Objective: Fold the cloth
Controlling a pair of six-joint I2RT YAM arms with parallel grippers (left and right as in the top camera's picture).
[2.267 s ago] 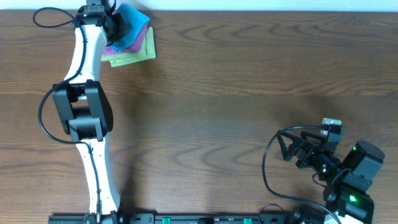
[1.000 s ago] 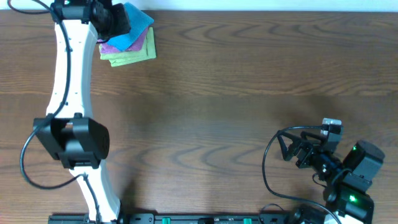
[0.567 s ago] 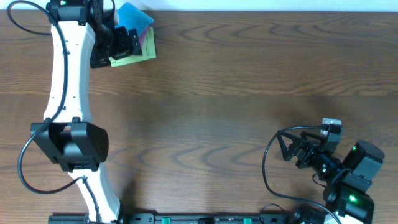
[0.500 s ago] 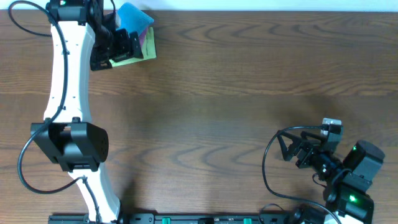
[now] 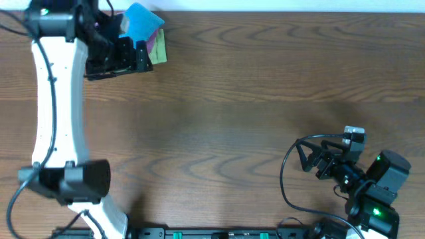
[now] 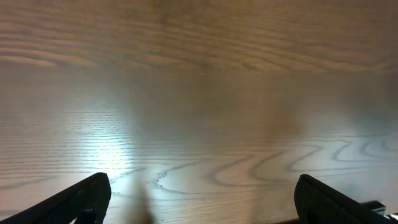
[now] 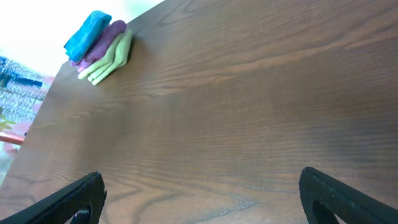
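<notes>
The cloth [image 5: 142, 20] lies folded, sky blue, on top of a stack in the far left corner of the table; the right wrist view shows the cloth [image 7: 87, 33] as a thick bundle. My left gripper [image 5: 142, 58] hovers just in front of that stack, open and empty, and hides the stack's left part. In its own view the left gripper [image 6: 202, 200] has only bare wood between its wide-set fingers. My right gripper [image 5: 310, 163] rests at the near right, far from the cloth. The right gripper [image 7: 202, 198] is open and empty too.
Under the blue cloth lie a purple cloth [image 7: 101, 42] and a light green cloth [image 7: 111, 58]; the green cloth [image 5: 160, 53] peeks out beside my left gripper. The table's far edge [image 5: 265, 11] runs just behind the stack. Black cables [image 5: 289, 179] loop by the right arm's base.
My left gripper has opened, let go of the blue cloth on the stack and drawn back toward the near left. The right arm has not moved.
</notes>
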